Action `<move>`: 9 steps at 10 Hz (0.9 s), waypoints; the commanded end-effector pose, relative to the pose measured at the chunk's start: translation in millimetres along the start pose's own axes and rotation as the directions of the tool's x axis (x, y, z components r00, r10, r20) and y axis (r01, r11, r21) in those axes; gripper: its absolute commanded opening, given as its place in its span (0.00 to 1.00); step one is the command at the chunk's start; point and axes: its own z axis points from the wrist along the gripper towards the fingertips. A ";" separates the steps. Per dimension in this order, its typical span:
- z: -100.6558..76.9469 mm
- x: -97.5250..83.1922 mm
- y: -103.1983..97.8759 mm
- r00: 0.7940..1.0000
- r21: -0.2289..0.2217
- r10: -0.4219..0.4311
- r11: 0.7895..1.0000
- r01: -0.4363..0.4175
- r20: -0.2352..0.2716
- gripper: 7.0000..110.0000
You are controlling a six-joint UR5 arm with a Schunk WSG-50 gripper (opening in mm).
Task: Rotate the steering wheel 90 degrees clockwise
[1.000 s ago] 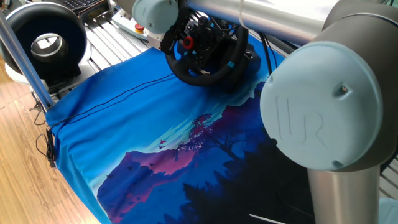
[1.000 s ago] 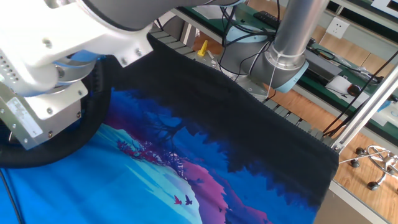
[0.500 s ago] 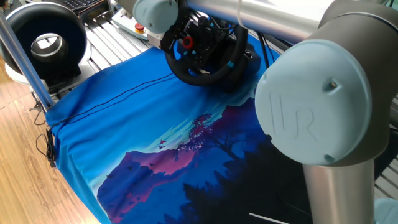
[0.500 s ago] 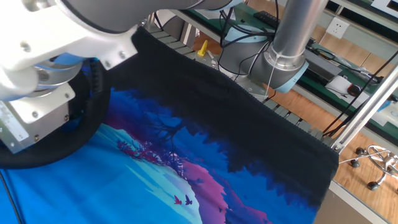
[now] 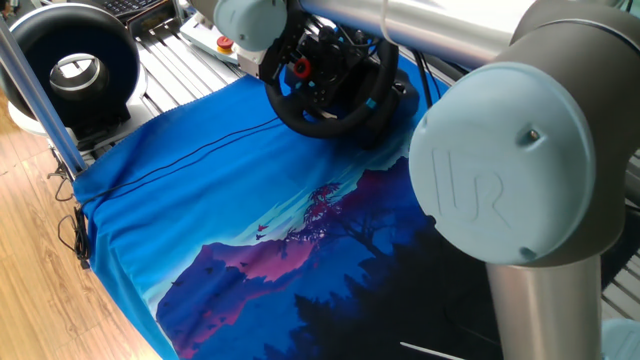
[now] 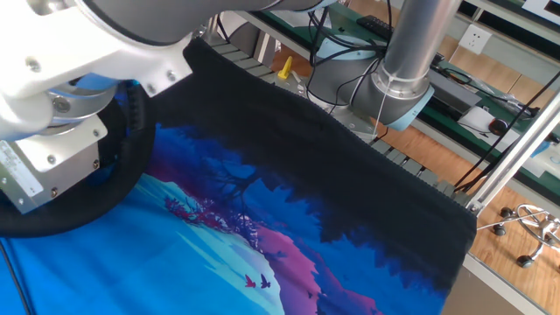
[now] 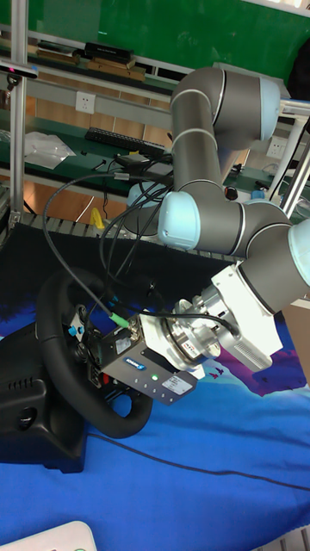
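Note:
The black steering wheel (image 5: 335, 122) stands at the far edge of the blue cloth, with a red knob (image 5: 300, 68) on its hub and a blue stripe (image 5: 373, 98) on the rim. In the tall fixed view the steering wheel (image 7: 53, 301) faces right on its black base (image 7: 34, 426). My gripper (image 7: 95, 353) reaches in against the hub, inside the rim. Its dark fingers blend into the hub, so their state is hidden. In the other fixed view my white wrist (image 6: 52, 162) covers most of the steering wheel (image 6: 118, 188).
A blue mountain-print cloth (image 5: 240, 220) covers the table. A larger black ring-shaped device (image 5: 75, 65) with a grey-white centre stands at the far left behind a metal post (image 5: 35, 95). My arm's big elbow joint (image 5: 520, 170) fills the near right; its base column (image 6: 407, 61) rises beneath it.
My wrist has shifted a little to the left at the wheel and the elbow has moved slightly. The wheel's red knob and blue stripe stay where they were.

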 end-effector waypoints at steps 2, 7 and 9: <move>-0.5 4.2 6.1 1.000 -0.030 0.002 1.000 -0.002 -0.010 0.00; -3.0 37.7 0.7 0.990 -0.008 0.004 1.000 -0.005 -0.144 0.00; -2.3 32.3 -6.5 0.992 0.021 0.007 1.000 -0.005 -0.123 0.00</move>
